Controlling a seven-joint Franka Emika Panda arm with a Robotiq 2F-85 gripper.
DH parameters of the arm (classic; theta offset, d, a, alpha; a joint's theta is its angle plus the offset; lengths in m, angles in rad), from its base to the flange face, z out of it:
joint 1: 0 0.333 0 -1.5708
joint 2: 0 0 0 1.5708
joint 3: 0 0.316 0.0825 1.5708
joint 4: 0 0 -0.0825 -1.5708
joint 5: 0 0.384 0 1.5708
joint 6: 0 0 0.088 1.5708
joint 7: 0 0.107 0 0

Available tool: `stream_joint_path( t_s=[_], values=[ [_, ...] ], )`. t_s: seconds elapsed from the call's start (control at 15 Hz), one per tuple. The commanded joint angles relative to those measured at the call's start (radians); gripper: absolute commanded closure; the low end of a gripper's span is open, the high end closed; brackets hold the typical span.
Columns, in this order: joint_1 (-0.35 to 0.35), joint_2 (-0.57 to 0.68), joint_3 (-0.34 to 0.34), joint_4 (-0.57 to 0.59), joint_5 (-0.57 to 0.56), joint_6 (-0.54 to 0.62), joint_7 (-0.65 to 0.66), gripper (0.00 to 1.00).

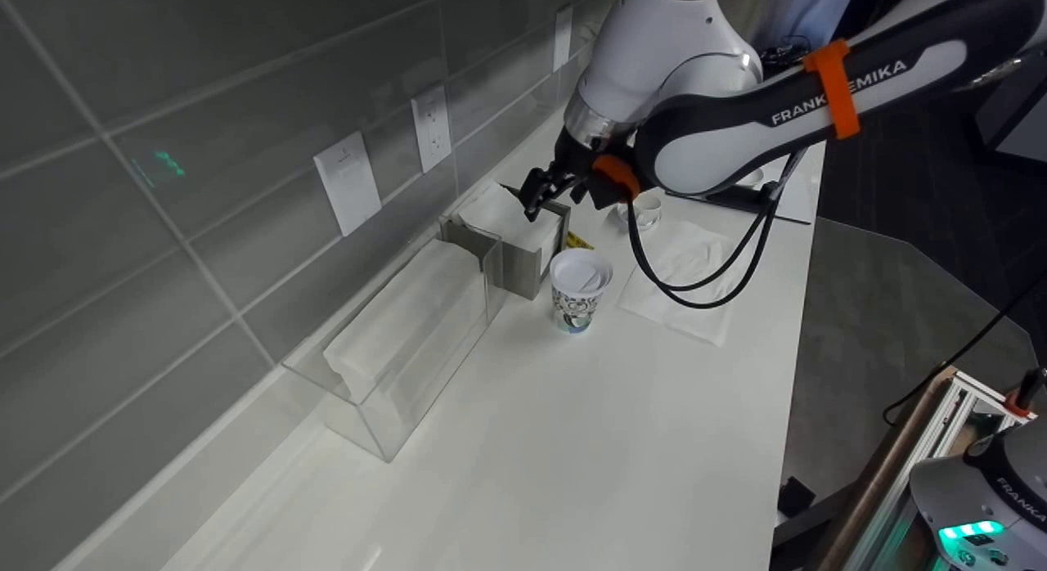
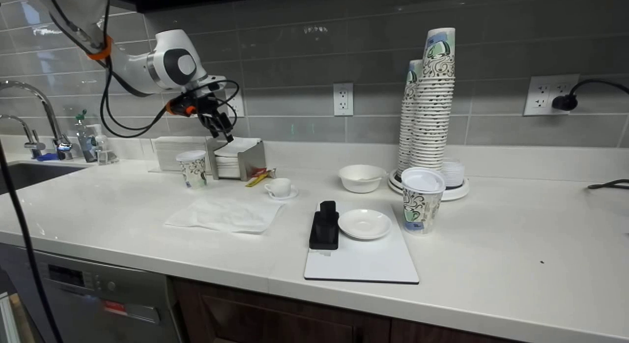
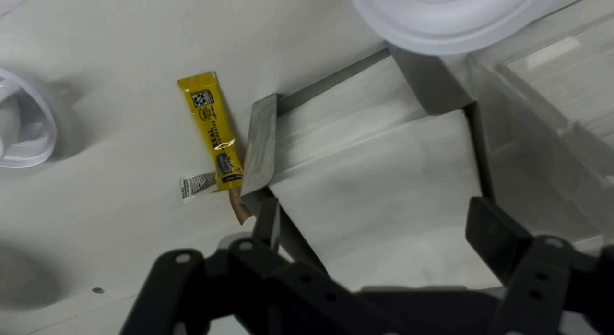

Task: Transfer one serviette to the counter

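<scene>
A stack of white serviettes (image 1: 503,215) sits in a grey metal holder (image 1: 520,270) by the wall. The stack also shows in an exterior view (image 2: 233,149) and in the wrist view (image 3: 379,196). My gripper (image 3: 381,224) is open above the stack, one finger toward each side of the holder, with nothing between the fingers. It shows low over the holder in both exterior views (image 1: 554,201) (image 2: 221,134); whether it touches the stack I cannot tell. Creased white serviette paper (image 2: 228,215) lies flat on the white counter (image 2: 511,244), in front of the holder.
A lidded paper cup (image 1: 577,297) stands close to the holder. A clear acrylic box (image 1: 372,424) of folded towels adjoins it. Yellow packets (image 3: 213,128) and a small white cup (image 2: 280,186) lie beside. A bowl (image 2: 361,178), white board (image 2: 363,264) and cup stacks (image 2: 432,117) stand farther along.
</scene>
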Motion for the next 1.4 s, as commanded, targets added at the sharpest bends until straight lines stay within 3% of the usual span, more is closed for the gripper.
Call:
stream_joint_path(
  t_s=[0.0,1.07,1.13,1.2,1.27,1.33],
  values=[
    [0.043,0.002,-0.046,0.005,0.022,0.001,-0.020,0.00],
    [0.103,0.077,-0.112,0.043,0.001,0.076,-0.082,0.01],
    [0.104,0.084,-0.115,0.045,0.006,0.084,-0.088,0.12],
    [0.106,0.089,-0.118,0.046,0.007,0.091,-0.093,0.14],
    [0.108,0.094,-0.123,0.047,0.005,0.101,-0.095,0.26],
    [0.112,0.099,-0.127,0.048,0.005,0.110,-0.096,0.30]
  ],
)
